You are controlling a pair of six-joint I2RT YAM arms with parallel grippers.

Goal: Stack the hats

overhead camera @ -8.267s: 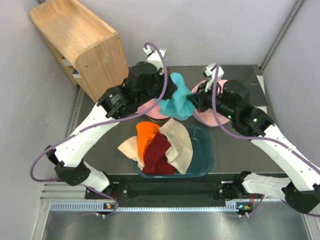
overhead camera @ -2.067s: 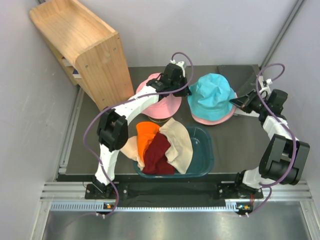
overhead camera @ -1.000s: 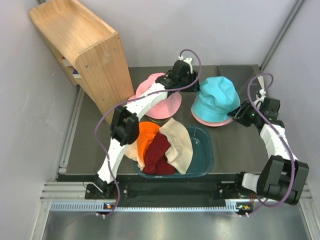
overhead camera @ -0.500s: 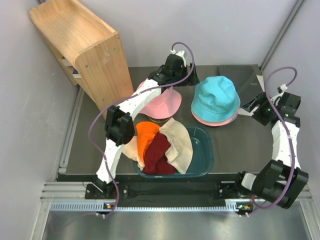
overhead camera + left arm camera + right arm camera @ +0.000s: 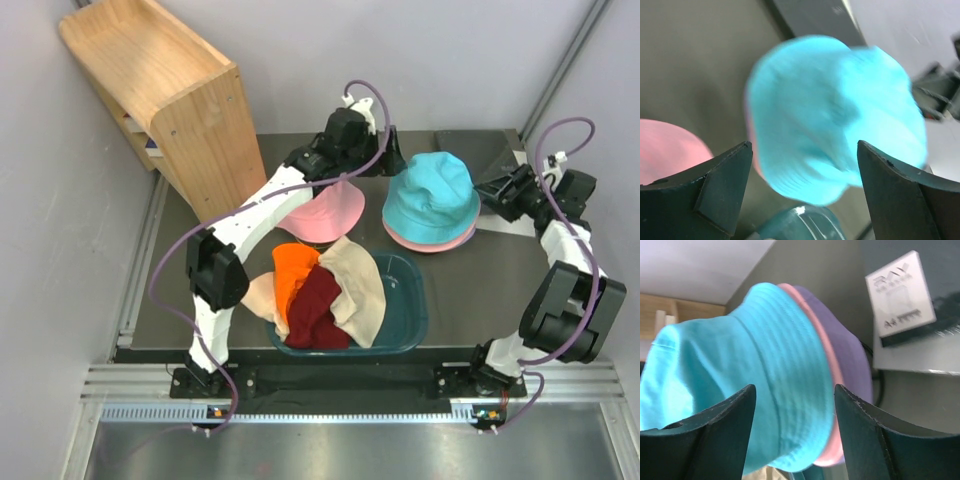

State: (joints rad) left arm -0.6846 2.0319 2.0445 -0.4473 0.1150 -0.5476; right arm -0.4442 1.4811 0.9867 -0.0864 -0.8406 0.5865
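Observation:
A teal hat sits crown-up on a pink hat and a lavender hat at the back right; their rims show under it as pink and lavender. Another pink hat lies to its left. Orange, maroon, beige and peach hats fill the dark teal tub. My left gripper hangs open just left of the teal hat, holding nothing. My right gripper stands open just right of the stack, apart from it.
A wooden shelf unit stands at the back left. A dark flat slab with a white label lies behind the stack at the back right. Grey walls close in on both sides and the back.
Both grippers have opened and drawn back from the teal hat, the right one going right. The teal hat now rests free on the stack.

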